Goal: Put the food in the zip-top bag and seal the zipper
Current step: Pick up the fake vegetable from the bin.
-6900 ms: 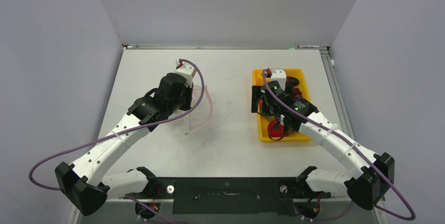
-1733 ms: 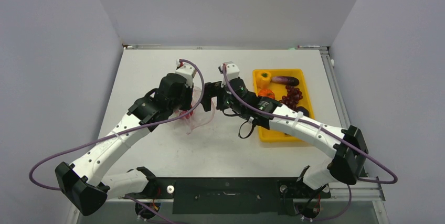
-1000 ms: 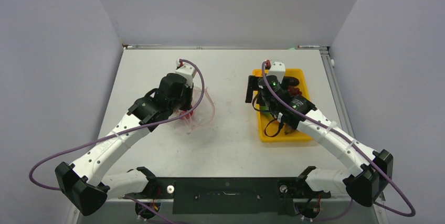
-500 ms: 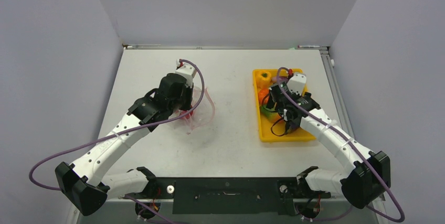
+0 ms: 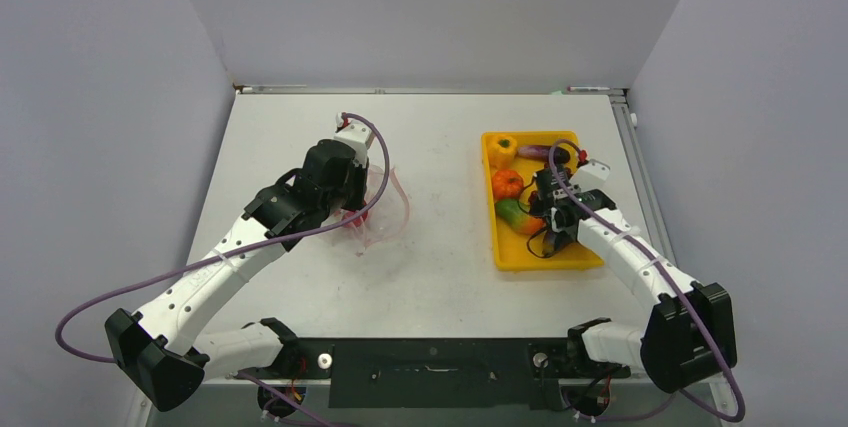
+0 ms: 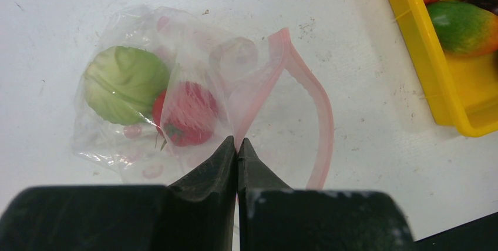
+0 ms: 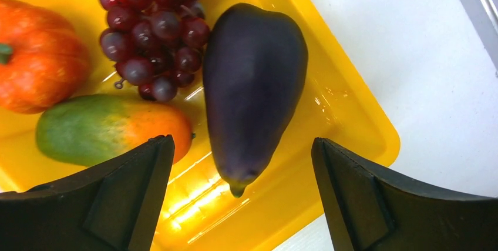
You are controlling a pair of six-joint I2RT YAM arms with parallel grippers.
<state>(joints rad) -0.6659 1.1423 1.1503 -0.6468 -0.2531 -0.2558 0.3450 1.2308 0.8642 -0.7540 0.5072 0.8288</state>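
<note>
From where I sit the job looks partly done. My left gripper [image 6: 237, 145] is clenched on the near lip of the zip-top bag [image 6: 194, 45], which lies on the table [image 6: 364, 163] with its mouth gaping toward the yellow tray [image 7: 364, 127]. Two pieces of food are already inside: a green piece [image 6: 125, 84] and a red piece [image 6: 188, 113]. The zipper [image 6: 320, 110] curves wide open, so nothing is sealed yet. My right gripper [image 7: 239, 145] hangs released over the tray, jaws spread to either side of the eggplant [image 7: 252, 86] without touching it. In the tray with it are the grape bunch [image 7: 155, 33], an orange piece [image 7: 41, 57], a green-and-orange piece [image 7: 111, 127], a long purple piece and the bell pepper [image 5: 503, 146]. I judge six pieces and the sealing remain.
</note>
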